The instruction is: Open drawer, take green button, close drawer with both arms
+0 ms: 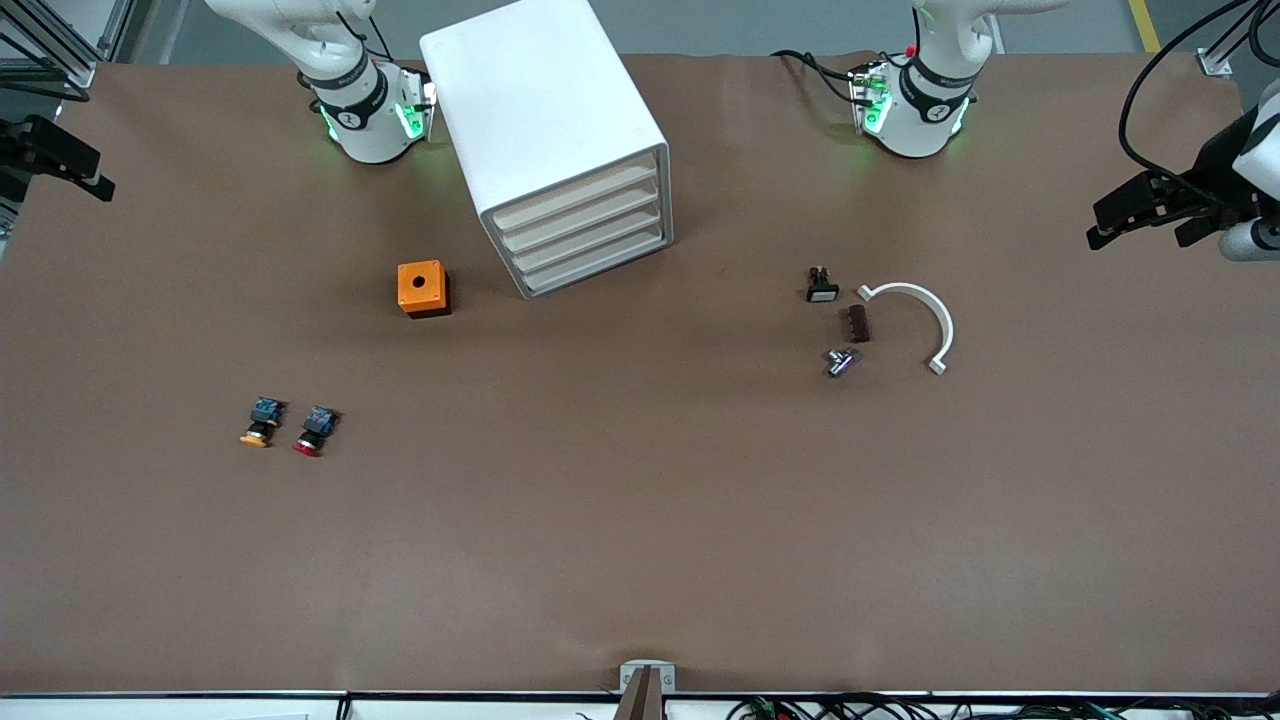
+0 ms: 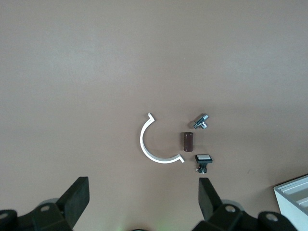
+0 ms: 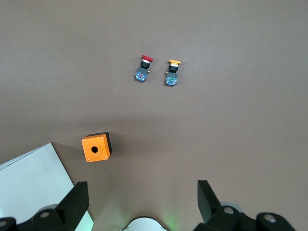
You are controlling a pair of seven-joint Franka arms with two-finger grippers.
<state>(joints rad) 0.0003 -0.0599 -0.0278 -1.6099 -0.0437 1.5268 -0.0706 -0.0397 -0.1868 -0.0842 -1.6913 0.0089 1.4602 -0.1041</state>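
Observation:
The white cabinet stands between the two arm bases. Its four tray drawers are all shut. A corner of it shows in the left wrist view and the right wrist view. The green-capped button is hidden. My left gripper hangs high over the left arm's end of the table, open and empty. My right gripper hangs high over the right arm's end, open and empty.
An orange box with a round hole sits beside the cabinet. An orange-capped button and a red-capped one lie nearer the front camera. Toward the left arm's end lie a white arc, brown block, black switch and metal part.

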